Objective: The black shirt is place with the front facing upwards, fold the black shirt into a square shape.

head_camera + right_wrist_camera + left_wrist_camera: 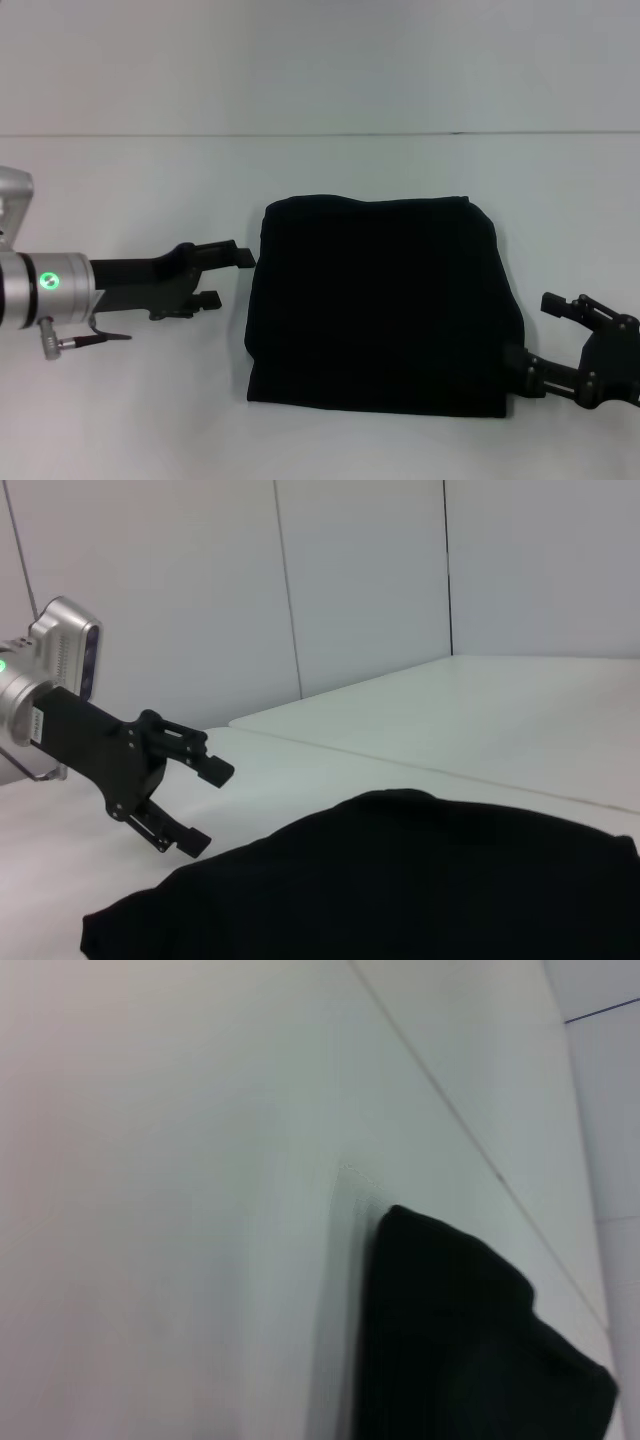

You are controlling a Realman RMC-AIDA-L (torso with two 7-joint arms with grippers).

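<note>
I see a broad white table [150,400] filling the head view, pale and matte, with a thin dark seam running across it beyond the black shirt [378,305]; behind that seam the surface or wall carries on in the same white. From the right wrist view the room closes in with plain white wall panels [360,580] split by narrow vertical joints, rising well behind the shirt. The shirt is the biggest thing on the table and lies flat near its middle, already folded into a compact, roughly square block with a fairly straight far edge, rounded far corners and a near edge that spreads a little wider. I can make out only plain black cloth on top, with soft folds along its left side; no lettering or label shows on the face I can see. In the left wrist view one rounded corner of the shirt [470,1340] rests on the white surface. My left gripper [228,276] sits just off the shirt's left edge, low over the table, its two fingers spread apart and holding nothing; the right wrist view shows the same left gripper [202,806] open beside the cloth. My right gripper [540,335] is at the shirt's near right corner, fingers apart, the lower one right against the hem, though I cannot tell if it touches.
</note>
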